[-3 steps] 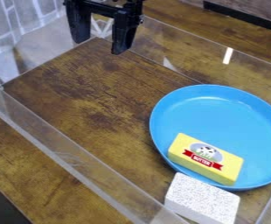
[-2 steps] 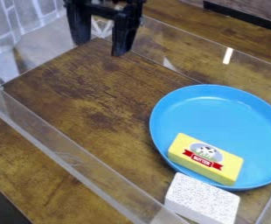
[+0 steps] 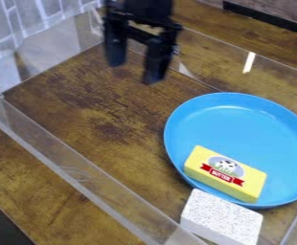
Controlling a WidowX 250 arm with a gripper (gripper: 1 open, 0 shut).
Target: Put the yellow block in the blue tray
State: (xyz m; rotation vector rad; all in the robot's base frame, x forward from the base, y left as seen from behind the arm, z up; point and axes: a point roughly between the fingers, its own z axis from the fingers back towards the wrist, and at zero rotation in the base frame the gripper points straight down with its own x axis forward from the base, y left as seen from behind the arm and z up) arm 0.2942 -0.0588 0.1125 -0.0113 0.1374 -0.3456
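The yellow block (image 3: 227, 174), with a red-and-white oval label on top, lies inside the blue tray (image 3: 247, 120), near the tray's front rim. My gripper (image 3: 136, 60) hangs above the wooden table at the upper middle, well left of and behind the tray. Its two dark fingers (image 3: 115, 48) point down and stand apart with nothing between them. The gripper is open and clear of both block and tray.
A white speckled sponge-like block (image 3: 220, 219) sits just in front of the tray at the bottom edge. Clear plastic walls (image 3: 61, 177) fence the wooden table (image 3: 87, 115) on the left and front.
The gripper has moved right and toward the front, closer to the tray, still open. Block, tray and white block have not moved.
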